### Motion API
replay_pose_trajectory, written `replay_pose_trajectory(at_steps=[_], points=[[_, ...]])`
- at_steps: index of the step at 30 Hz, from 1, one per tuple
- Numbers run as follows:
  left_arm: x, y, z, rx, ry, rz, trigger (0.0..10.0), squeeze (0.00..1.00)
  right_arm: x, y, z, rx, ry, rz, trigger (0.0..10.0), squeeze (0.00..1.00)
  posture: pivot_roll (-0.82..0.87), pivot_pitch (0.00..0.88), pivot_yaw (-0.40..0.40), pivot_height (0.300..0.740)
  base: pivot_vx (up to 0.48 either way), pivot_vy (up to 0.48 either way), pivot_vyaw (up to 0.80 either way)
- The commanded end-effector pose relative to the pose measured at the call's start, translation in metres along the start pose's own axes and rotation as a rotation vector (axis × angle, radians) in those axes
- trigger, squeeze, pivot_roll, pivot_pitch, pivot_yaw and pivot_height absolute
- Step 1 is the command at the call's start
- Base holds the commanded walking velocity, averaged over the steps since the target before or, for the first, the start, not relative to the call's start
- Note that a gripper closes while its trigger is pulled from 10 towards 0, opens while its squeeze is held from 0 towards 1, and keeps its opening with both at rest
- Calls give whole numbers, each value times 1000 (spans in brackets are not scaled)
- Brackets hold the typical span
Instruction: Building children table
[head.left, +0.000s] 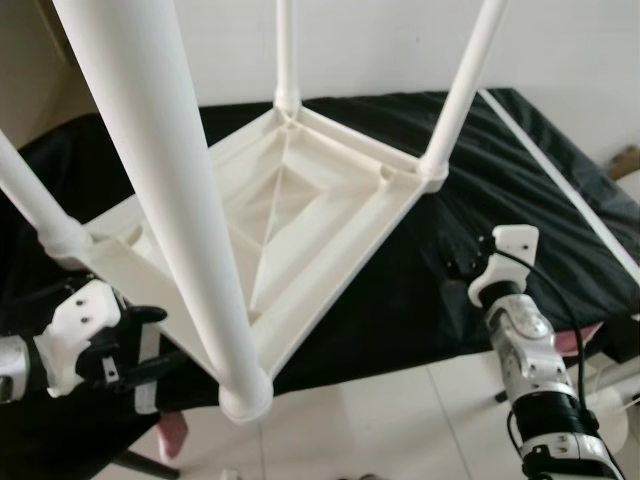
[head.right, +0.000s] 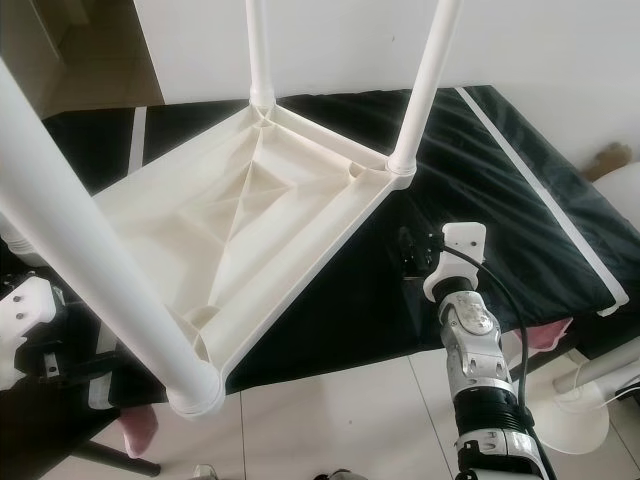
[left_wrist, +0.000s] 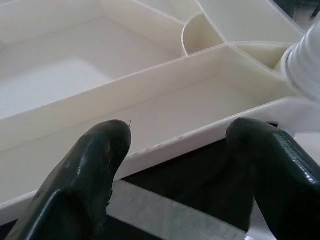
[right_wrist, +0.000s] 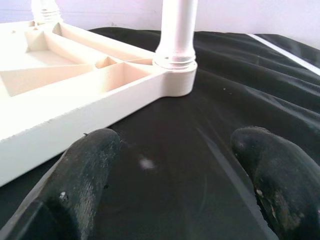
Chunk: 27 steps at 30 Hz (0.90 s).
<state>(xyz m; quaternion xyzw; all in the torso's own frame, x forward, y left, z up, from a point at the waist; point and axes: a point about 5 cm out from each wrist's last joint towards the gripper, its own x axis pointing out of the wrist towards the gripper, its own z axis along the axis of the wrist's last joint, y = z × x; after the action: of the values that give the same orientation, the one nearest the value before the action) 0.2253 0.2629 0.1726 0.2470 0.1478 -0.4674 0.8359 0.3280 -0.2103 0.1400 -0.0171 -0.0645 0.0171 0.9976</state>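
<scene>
A white plastic children's table lies upside down on a black cloth, its legs pointing up. The nearest leg rises close to the camera, screwed into the front corner socket. My left gripper is at the near-left edge of the tabletop, open. In its wrist view the left fingertip reaches over the table's rim, the right one about up to it. My right gripper hovers open over the cloth to the right of the table. Its wrist view faces the right corner leg.
The cloth-covered surface ends near me at a white tiled floor. A white stripe runs along the cloth's right side. A pink object pokes out below the front corner. A round white base stands on the floor at right.
</scene>
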Motion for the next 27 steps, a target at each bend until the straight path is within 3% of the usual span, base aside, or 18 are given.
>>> replay_pose_trajectory(at_steps=[1, 8, 17, 21, 25, 27], points=[[2, -6, -4, 32, 45, -120, 10000, 0, 0, 1, -2, 16, 13, 1, 10000, 0, 113, 108, -69, 740, 0, 0, 0], [10, 4, -8, 156, 144, -92, 10000, 0, 1, 2, -1, 17, 14, 1, 10000, 0, 107, 111, -64, 740, 0, 0, 0], [10, 10, -11, 191, 184, -101, 10000, 0, 0, 0, 0, 13, 13, -6, 10000, 0, 101, 113, -56, 740, 0, 0, 0], [17, 15, -12, 225, 203, -110, 10000, 0, -1, -1, -1, 13, 14, -14, 10000, 0, 95, 113, -46, 740, 0, 0, 0], [39, 23, -9, 251, 203, -121, 10000, 0, -1, 1, 0, 18, 6, -26, 10000, 0, 81, 111, -32, 740, 0, 0, 0], [42, 23, -9, 251, 205, -127, 10000, 0, -1, 0, 1, 18, 4, -28, 10000, 0, 79, 110, -32, 740, 0, 0, 0]])
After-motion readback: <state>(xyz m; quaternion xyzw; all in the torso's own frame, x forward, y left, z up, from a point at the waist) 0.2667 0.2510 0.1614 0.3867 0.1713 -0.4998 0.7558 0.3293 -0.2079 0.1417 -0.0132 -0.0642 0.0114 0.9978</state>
